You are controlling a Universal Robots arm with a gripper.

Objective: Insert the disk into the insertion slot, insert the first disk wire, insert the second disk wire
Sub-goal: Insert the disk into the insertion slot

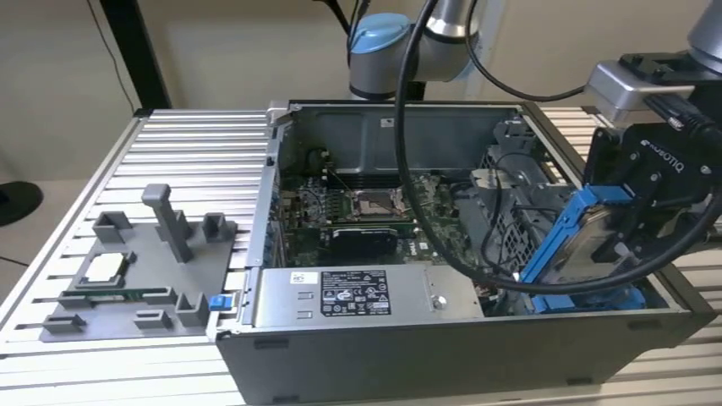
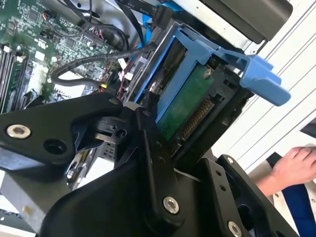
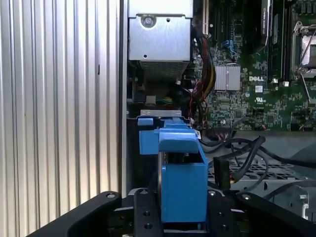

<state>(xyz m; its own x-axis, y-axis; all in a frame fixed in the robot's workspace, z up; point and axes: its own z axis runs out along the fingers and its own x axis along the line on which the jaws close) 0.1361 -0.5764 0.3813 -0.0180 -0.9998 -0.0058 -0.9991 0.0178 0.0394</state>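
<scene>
My gripper [image 1: 631, 227] is clamped on the disk [image 1: 584, 241], which hangs upright at the end of the case [image 1: 451, 355] on the exterior view's right, just above the insertion slot [image 1: 593, 301] and not yet seated. My worry is the loose black wires [image 3: 237, 158] lying beside the slot (they look close to the blue frame [image 3: 182, 182]): descending could snag them or jam a frame corner on the slot's edge

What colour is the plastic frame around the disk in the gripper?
Bright blue. The frame on the disk shows best in the first wrist view.
</scene>
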